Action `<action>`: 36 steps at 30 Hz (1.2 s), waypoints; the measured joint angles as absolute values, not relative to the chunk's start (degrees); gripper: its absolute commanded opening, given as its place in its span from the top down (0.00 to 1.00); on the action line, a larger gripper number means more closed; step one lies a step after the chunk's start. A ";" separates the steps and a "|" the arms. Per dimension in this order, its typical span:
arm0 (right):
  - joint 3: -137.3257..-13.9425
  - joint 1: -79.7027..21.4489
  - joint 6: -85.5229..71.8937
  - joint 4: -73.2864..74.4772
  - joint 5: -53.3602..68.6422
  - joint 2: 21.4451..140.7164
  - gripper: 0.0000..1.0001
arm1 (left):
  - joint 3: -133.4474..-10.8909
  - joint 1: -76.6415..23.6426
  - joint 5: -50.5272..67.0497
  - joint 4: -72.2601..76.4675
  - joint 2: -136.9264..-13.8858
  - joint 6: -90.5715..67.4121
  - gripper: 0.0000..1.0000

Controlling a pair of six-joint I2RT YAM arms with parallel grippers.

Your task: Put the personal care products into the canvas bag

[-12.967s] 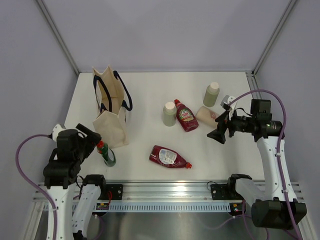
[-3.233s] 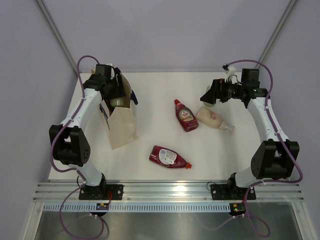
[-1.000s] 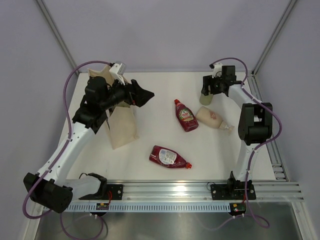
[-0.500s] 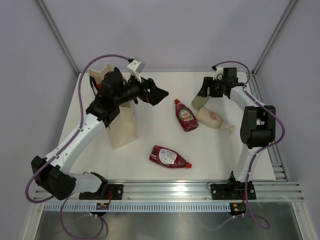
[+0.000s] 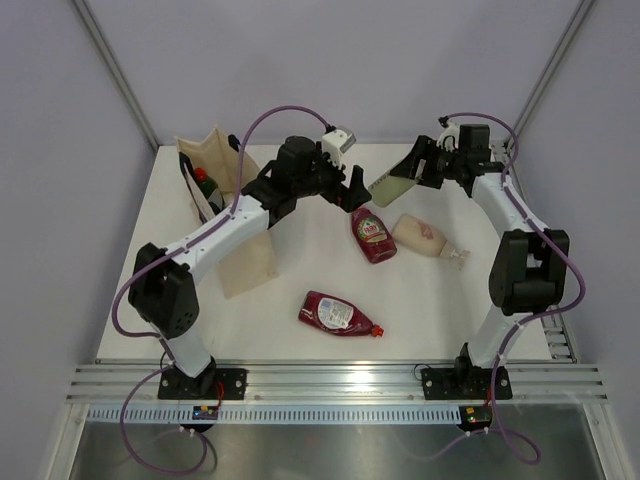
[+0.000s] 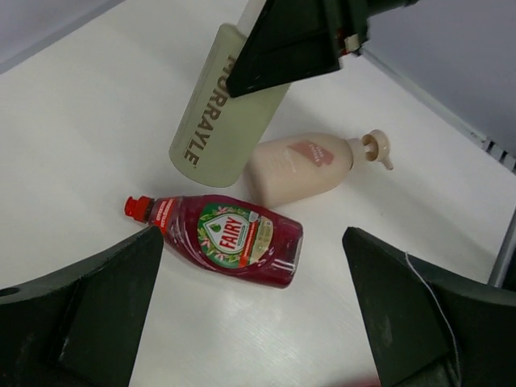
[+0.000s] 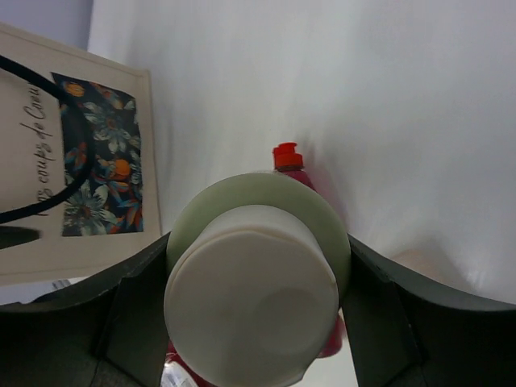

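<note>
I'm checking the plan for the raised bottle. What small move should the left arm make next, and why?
Probably ease the open left pincer onto the free base end of the pale green bottle and close. The right pincer holds its cap end off the table, and the canvas bag stands far left.

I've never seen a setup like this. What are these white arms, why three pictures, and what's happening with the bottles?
These are two robot arms bolted at the near edge of the table, each ending in a two-finger gripper. The wide picture looks down from above; the other two come from a camera on each wrist. The right gripper holds a pale green bottle tilted in the air. The left gripper hovers open and empty over a dark red bottle. On the table also lie a beige-pink bottle and a second dark red bottle. The canvas bag stands at the left with a red-capped green bottle inside.
</note>
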State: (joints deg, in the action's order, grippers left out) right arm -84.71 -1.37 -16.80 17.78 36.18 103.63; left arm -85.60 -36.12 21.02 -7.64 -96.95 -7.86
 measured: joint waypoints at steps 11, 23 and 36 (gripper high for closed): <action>-77.80 -1.67 -24.49 16.78 45.34 95.22 1.00 | -85.82 -37.15 20.69 -7.53 -101.86 3.29 0.01; -77.14 -9.74 -24.49 17.26 47.75 92.95 1.00 | -84.79 -40.75 22.35 -5.93 -102.63 7.51 0.05; -77.14 -10.83 -24.62 17.50 49.41 92.95 0.93 | -83.42 -41.25 17.91 -6.44 -102.69 9.17 1.00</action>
